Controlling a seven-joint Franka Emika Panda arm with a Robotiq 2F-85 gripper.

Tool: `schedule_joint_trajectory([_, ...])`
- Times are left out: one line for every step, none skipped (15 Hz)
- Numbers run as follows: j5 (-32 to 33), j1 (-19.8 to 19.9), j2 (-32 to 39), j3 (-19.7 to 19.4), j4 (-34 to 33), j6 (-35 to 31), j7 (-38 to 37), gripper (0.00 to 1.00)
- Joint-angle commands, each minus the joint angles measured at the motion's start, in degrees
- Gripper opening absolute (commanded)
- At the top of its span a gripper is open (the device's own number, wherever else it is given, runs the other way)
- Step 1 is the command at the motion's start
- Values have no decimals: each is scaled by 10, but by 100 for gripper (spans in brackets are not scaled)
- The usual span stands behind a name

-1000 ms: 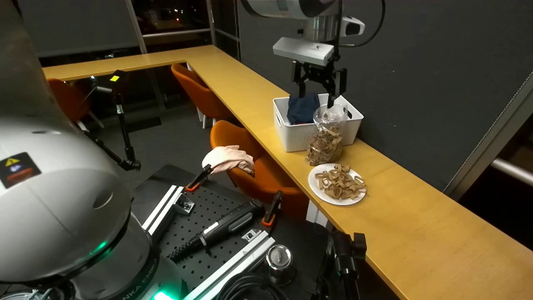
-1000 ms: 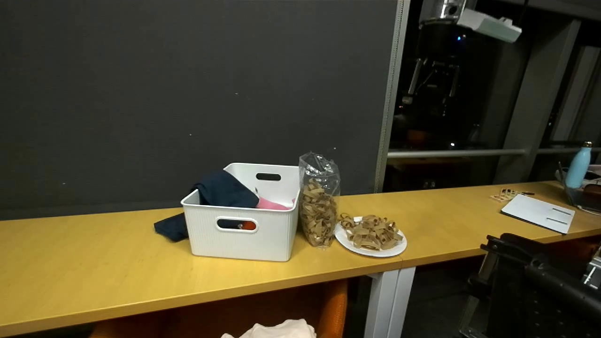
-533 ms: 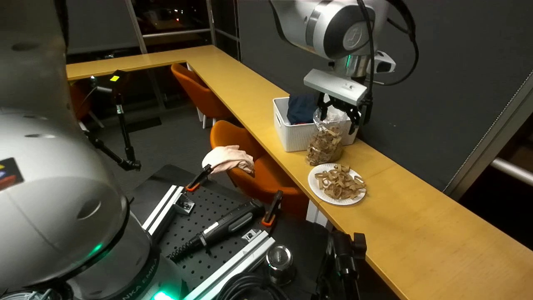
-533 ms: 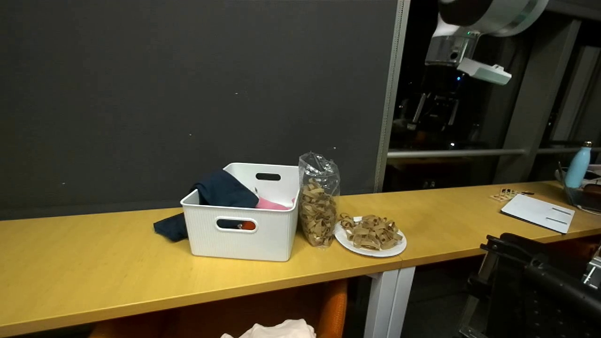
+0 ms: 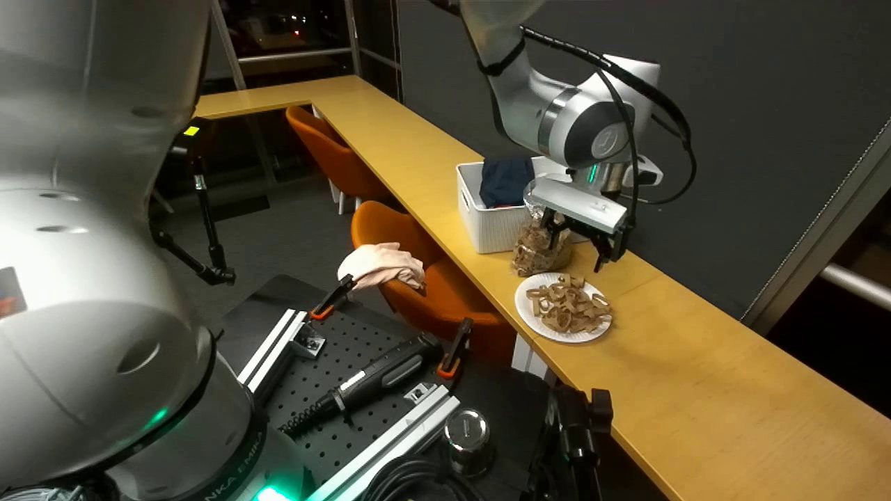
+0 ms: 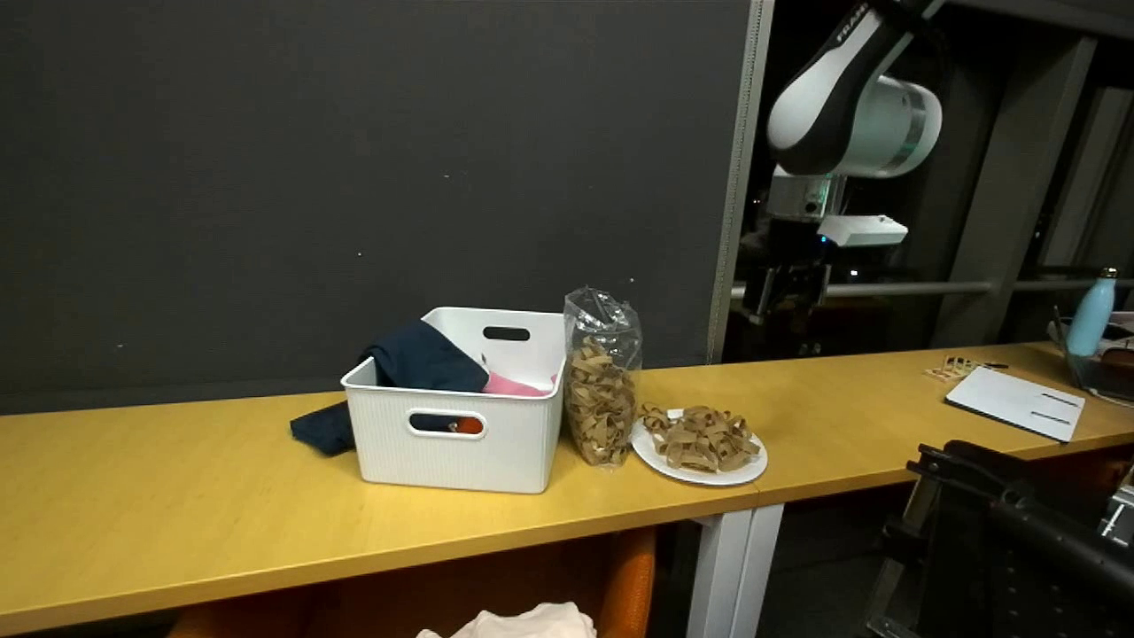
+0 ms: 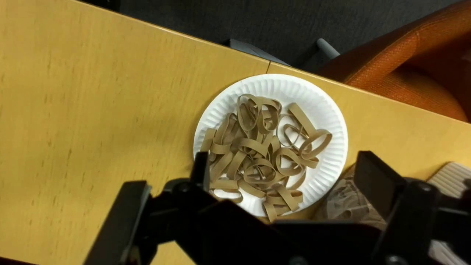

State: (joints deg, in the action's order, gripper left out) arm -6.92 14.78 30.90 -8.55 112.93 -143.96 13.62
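Two fingers [image 7: 201,169] are standing wide apart on the claw [image 5: 576,255], gripping nothing. It's pointing down, hanging over the table [image 5: 696,362], touching nothing as far as I'm seeing.

Lower down, brown bands [image 7: 254,145] are lying loose and heaped on a white paper plate [image 7: 336,147] near the table's edge. Some loops are standing on edge, others lying flat; bare rim is showing on one side. I'm guessing rubber: light, soft, springy, hard to break, grabby rather than slick. Loops are looking tangled, so a deep pinch is likely dragging neighbours. Best hold, I'm thinking: one upstanding loop at the heap's top, pinching across its wall. Plate is looking thin and light; pushing on the rim is risking a tip or slide.

Just beside the plate, a clear bag [image 6: 604,390] is standing upright, more of the same packing its lower part, slack film rising above. Film is looking slick and floppy; the filled body is looking like the better hold.

Past the bag, a white basket [image 6: 514,452] is sitting with dark blue cloth [image 6: 425,359] draping over its corner and something pink [image 6: 512,385] showing inside. Can't tell if bag and basket are touching.

Farther out, an orange chair [image 5: 452,299] is standing by the table, pale cloth [image 5: 381,266] lying over it. Along the table, a blue bottle [image 6: 1091,319] is standing near a flat-lying white board [image 6: 1014,403].
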Motion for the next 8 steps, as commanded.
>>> schedule_joint_trajectory([23,12,83,12,-61,-25,5,100])
schedule_joint_trajectory([28,14,98,14,-70,-33,7,100])
schedule_joint_trajectory([32,16,117,15,-82,-45,9,100])
schedule_joint_trajectory([42,14,140,10,-100,-65,4,100])
schedule_joint_trajectory([51,11,159,4,-118,-77,-4,100])
schedule_joint_trajectory([60,11,172,2,-132,-83,-5,100])
schedule_joint_trajectory([66,10,182,1,-145,-84,-8,100])
schedule_joint_trajectory([71,11,192,1,-157,-82,-8,100])
